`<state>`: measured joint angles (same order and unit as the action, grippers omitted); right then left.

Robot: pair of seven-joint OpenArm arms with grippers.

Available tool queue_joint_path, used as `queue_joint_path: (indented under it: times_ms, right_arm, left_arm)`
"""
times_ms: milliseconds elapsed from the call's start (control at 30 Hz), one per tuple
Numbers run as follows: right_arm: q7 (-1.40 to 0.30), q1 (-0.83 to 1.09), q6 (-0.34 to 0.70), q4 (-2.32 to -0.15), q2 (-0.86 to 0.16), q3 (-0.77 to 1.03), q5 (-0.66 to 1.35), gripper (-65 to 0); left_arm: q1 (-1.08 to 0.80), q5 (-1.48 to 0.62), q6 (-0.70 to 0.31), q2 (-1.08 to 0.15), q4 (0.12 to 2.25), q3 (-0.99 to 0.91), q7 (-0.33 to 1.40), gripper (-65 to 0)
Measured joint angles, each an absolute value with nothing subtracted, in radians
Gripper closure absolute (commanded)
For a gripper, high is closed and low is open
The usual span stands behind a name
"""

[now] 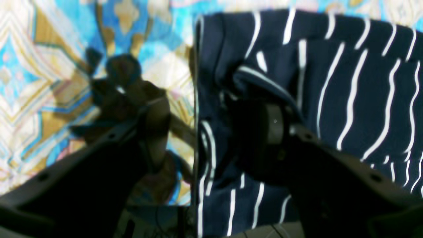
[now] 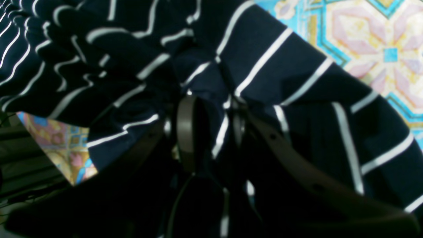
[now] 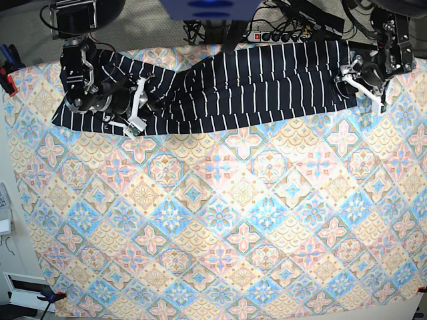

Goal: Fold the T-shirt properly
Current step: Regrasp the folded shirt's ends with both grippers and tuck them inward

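The dark navy T-shirt with thin white stripes lies stretched in a long band across the far side of the table. My right gripper is at its left end in the base view. In the right wrist view that gripper is shut on a bunched fold of the T-shirt. My left gripper is at the other end. In the left wrist view the left gripper stands open astride the edge of the T-shirt. One finger is over bare cloth, the other against rumpled fabric.
A pastel floral-tile tablecloth covers the whole table. A power strip and cables lie behind the far edge. A red clamp grips the left edge and a blue one the near left corner.
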<state>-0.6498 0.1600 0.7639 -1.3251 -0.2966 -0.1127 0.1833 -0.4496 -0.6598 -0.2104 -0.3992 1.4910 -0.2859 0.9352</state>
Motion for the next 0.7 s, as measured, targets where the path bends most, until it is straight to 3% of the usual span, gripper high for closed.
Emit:
queue_joint_path:
  times_ms: [167, 233, 400, 467, 700]
  right_arm:
    - [-0.671, 0.164, 0.764, -1.364, -0.296, -0.113, 0.155, -16.7]
    - [-0.682, 0.163, 0.760, -1.376, -0.297, -0.112, 0.138, -16.7]
    - [-0.703, 0.162, 0.755, -1.382, -0.297, -0.111, 0.136, -16.7]
    - [-0.702, 0.163, 0.752, -1.382, -0.297, -0.111, 0.136, -16.6]
    - [-0.703, 0.163, 0.752, -1.382, -0.297, -0.111, 0.136, -16.6]
  left_arm:
    - [-0.440, -0.631, -0.187, -0.402, 1.489, -0.223, 0.873, -36.7]
    - [-0.440, -0.628, -0.183, -0.402, 1.489, -0.215, 0.865, -32.6]
    - [-0.427, -0.600, -0.159, -0.380, 1.488, -0.208, 0.846, -7.4]
    - [-0.420, -0.628, -0.166, -0.378, 1.481, -0.208, 0.846, 0.0]
    - [-0.393, -0.611, -0.161, -0.374, 1.483, -0.208, 0.888, 0.0]
